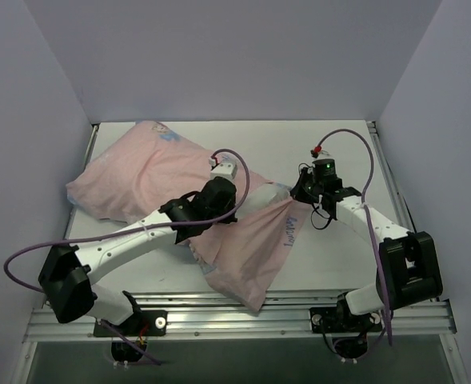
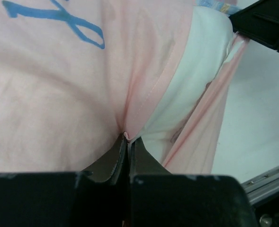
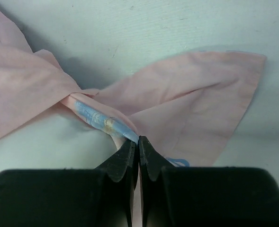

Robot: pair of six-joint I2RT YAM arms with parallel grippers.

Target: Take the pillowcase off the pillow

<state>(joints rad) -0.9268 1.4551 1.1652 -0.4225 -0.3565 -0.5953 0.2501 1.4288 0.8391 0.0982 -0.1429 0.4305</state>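
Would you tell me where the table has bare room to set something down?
The widest free patch of table lies along the back wall, right of the pillowcase and behind the right gripper. A smaller one lies between the pillowcase's near flap and the right arm. The left and middle are crowded by pillowcase and left arm.

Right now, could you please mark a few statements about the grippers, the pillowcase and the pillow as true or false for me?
1. The left gripper is shut on the pillowcase hem. True.
2. The right gripper hangs open, holding nothing. False: it is shut on pillowcase fabric.
3. White pillow shows at the pillowcase's opening. True.
4. The pillow lies wholly out of the pillowcase. False: only a part shows; the rest is covered.
5. The pillowcase lies blue side up. False: mostly pink faces up.
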